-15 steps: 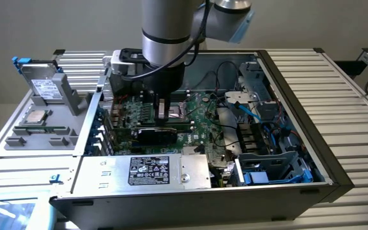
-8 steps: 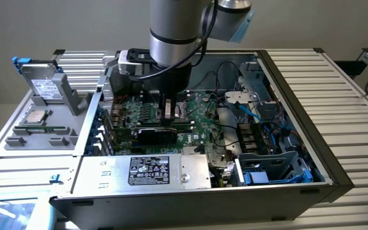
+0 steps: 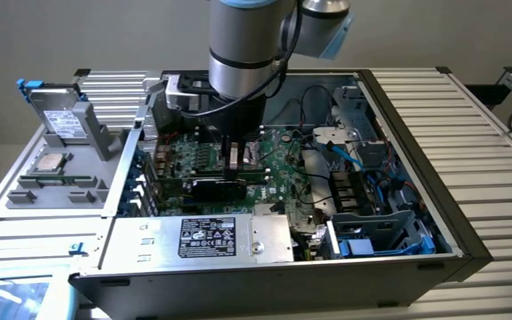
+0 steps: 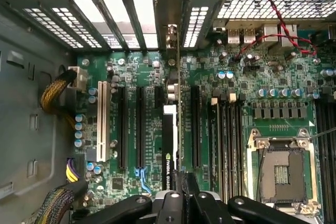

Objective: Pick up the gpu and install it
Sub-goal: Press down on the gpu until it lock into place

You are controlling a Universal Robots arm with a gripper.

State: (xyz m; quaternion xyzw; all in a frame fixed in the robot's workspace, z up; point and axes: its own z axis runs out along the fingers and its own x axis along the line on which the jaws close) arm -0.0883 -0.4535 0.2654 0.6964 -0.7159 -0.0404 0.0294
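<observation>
Arm reaching straight down into the open case (image 3: 416, 167), the tool (image 3: 232, 175) clamped shut on the upper edge of the gpu (image 3: 213, 189). The card stands on edge over the motherboard (image 3: 279, 177), its black shroud facing the power supply (image 3: 225, 239) toward the camera. Holding it by the top edge lets the bottom connector meet a slot squarely, I'd judge. Its long axis runs across the board, from the exterior view's left, where the rear brackets are, toward the right. On the tabletop tray (image 3: 25, 220) to the left sit a hard drive (image 3: 61, 120) and a CPU (image 3: 51, 161).

From the wrist, the gpu (image 4: 169, 145) is seen edge-on, a thin dark strip running away from the tool (image 4: 181, 179) toward the rear slot covers (image 4: 136, 14). It sits in line with the black expansion slots (image 4: 140, 127); whether it is fully seated I cannot say from here. The empty CPU socket (image 4: 281, 169) lies well off to one side.
</observation>
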